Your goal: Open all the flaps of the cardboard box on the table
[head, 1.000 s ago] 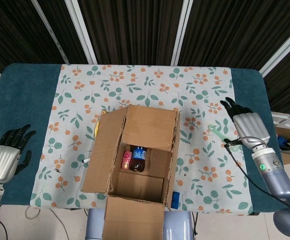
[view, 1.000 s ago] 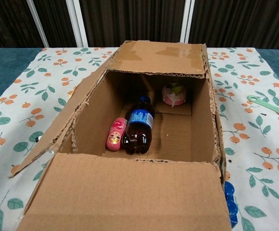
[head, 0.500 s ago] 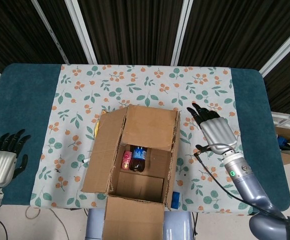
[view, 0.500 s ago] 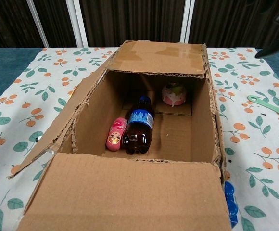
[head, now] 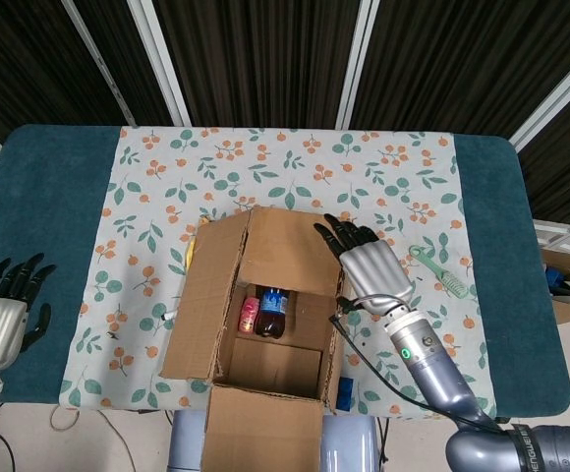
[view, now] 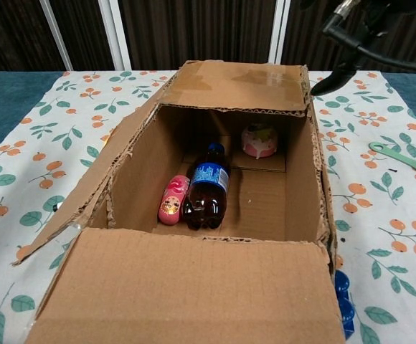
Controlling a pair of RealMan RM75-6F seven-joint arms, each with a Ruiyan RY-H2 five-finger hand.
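Several things are seen inside the cardboard box [head: 270,324] at the middle of the bench [head: 59,187], on a flowered cloth [head: 285,167]: a dark drink bottle [view: 206,190] with a blue label whose writing cannot be read, a pink toy [view: 172,200] touching it at 9 o'clock, and a small pink-and-white cup [view: 259,140] at the far wall. The near flap [view: 186,287] and the left flap [view: 93,175] are folded outward; the far flap [view: 240,84] is laid nearly level over the far end. The right hand [head: 366,267] is held over the box's right wall at 3 o'clock, fingers apart and pointing toward the far flap, with nothing held; whether the cardboard is touched cannot be told. The left hand [head: 5,315] is kept well apart at 9 o'clock, fingers spread, holding nothing. A green brush [head: 438,271] is seen on the cloth at 3 o'clock, beyond the right hand, and something blue [view: 343,304] lies by the near right corner.
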